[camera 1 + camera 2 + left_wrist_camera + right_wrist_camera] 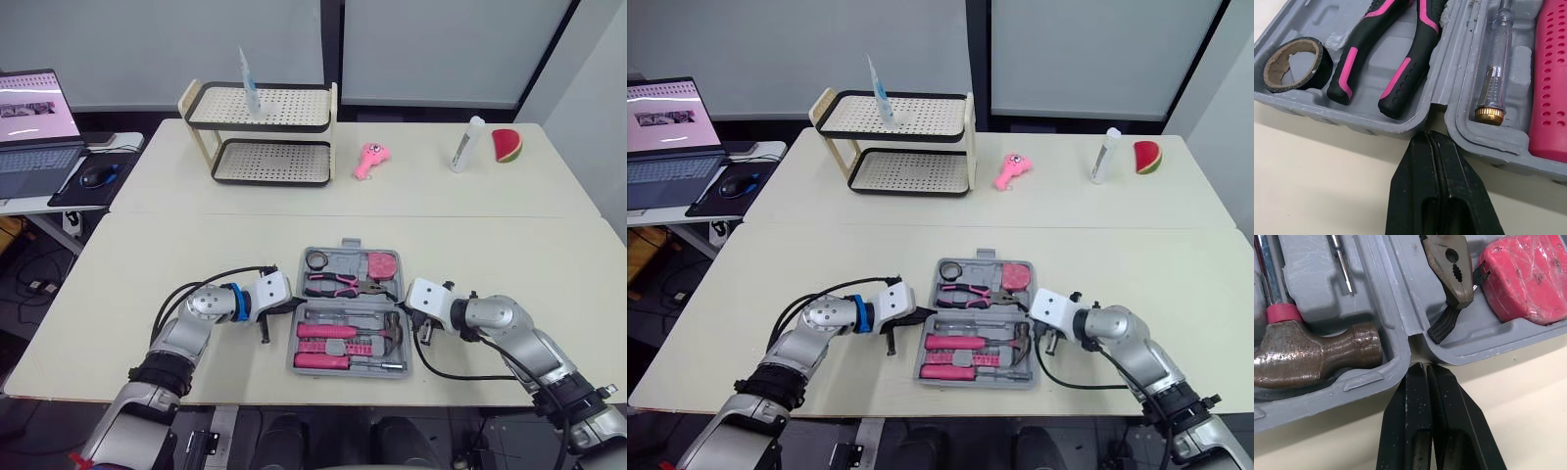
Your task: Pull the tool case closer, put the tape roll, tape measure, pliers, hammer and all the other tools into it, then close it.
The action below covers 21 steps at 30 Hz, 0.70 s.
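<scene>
Open tool case (345, 260) is sitting on the bench (196, 255) near its front edge, between both arms. Left fingers (1415, 171) are pressing shut together, holding nothing, tips at the hinge notch on the case's left edge. Right fingers (1405, 406) are closed too, empty, tips at the right-edge notch. Tape roll (1324, 68), pliers (1403, 73) and tape measure (1528, 276) are lying in the far half, hammer (1317, 355) in the near half.

Rack (294, 125), laptop (34, 127), pink toy (370, 160), bottle (467, 144), watermelon slice (506, 145)
</scene>
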Available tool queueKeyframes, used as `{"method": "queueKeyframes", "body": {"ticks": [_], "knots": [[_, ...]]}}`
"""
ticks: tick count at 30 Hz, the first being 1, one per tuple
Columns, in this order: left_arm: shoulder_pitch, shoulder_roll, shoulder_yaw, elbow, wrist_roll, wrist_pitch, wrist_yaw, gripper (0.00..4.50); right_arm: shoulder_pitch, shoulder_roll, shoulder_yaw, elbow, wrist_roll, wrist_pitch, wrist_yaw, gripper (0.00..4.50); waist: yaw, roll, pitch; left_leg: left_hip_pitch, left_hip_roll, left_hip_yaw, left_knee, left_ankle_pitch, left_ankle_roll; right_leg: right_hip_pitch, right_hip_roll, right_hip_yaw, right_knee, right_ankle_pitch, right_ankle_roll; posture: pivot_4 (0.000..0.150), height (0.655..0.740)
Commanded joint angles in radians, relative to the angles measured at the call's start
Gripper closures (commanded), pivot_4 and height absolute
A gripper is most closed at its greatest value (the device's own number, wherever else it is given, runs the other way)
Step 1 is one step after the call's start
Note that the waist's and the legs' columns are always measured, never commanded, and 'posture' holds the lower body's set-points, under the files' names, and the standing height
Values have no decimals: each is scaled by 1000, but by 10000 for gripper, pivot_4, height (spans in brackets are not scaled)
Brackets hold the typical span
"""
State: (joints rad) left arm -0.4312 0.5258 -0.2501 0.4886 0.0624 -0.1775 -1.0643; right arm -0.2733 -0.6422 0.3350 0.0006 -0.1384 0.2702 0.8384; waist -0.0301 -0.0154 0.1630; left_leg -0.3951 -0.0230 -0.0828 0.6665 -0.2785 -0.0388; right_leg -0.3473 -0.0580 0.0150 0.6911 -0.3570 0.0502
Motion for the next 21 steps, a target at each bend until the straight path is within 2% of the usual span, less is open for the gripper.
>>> {"method": "queueKeyframes", "body": {"ticks": [1,10,21], "knots": [[24,-12,-39,-114,-24,20,-56,45000,28,-1,14,-98,28,-21,50,44915,0,0,0,-1,0,0,0,0,0,-1,0,0,0,0,0,1500,7290],[90,-11,-59,-243,-28,89,-74,45000,113,-53,-12,-210,37,15,90,44915,2,0,0,-2,0,0,0,0,0,-2,0,0,1,0,0,1500,7290],[132,-10,-67,-321,-28,143,-77,45000,135,-51,-22,-239,30,39,98,44915,2,0,0,-2,0,0,0,0,0,-2,0,0,1,0,0,1500,7290]]}}
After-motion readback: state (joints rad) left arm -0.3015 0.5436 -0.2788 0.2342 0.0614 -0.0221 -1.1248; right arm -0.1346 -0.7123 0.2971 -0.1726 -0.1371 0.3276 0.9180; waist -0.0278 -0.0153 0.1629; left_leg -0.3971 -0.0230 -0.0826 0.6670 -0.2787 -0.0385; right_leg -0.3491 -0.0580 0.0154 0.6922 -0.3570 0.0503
